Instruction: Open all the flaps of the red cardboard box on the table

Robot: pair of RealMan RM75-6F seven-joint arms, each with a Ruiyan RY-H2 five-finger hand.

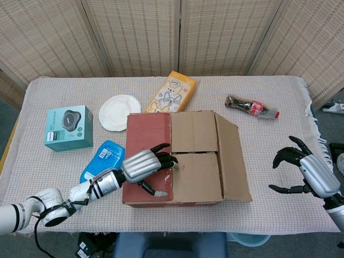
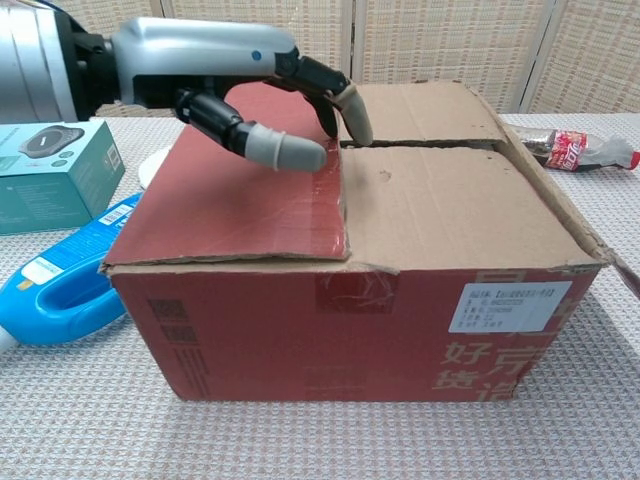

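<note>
Red flap (image 2: pixel 235 205) lay under my left hand (image 1: pixel 144 164), fingers (image 2: pixel 345 105) spread, empty, at its centre-frame edge.

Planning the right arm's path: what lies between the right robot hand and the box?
Only bare tablecloth between the right robot hand and the box, in the head view.

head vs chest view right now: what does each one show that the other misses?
Head only: right hand open, off the box's right side; yellow snack bag; the whole tabletop layout.
Chest only: box front with its white label.
Both: red box, left hand over the red flap with fingertips at its inner edge, teal box, blue bottle, cola bottle.
</note>
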